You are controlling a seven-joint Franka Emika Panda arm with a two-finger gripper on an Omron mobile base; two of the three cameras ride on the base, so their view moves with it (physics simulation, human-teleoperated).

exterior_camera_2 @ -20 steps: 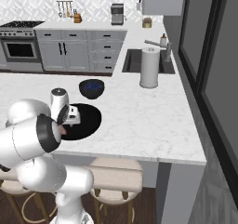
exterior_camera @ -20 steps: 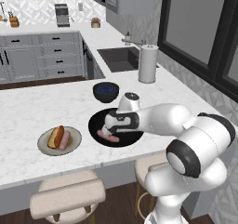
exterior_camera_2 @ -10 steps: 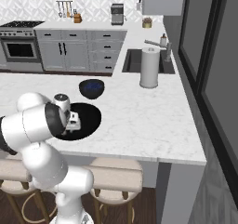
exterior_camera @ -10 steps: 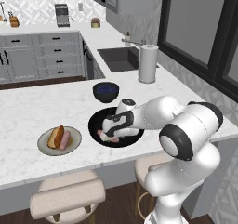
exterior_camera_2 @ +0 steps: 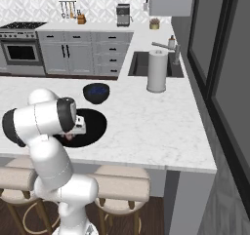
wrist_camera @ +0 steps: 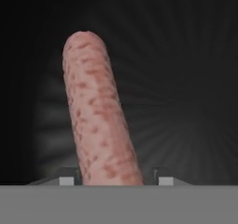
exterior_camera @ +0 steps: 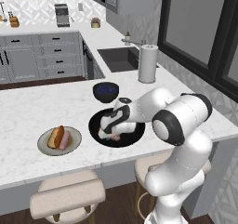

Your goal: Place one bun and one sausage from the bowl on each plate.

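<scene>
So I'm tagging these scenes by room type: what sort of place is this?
A rendered home kitchen: a marble counter with a sink, grey drawers and an oven.

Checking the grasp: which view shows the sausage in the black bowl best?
The hand view: the sausage fills it, lying on the black bowl between the fingers. In the left base view a pink bit peeks under the gripper; the right base view shows barely a sliver.
</scene>
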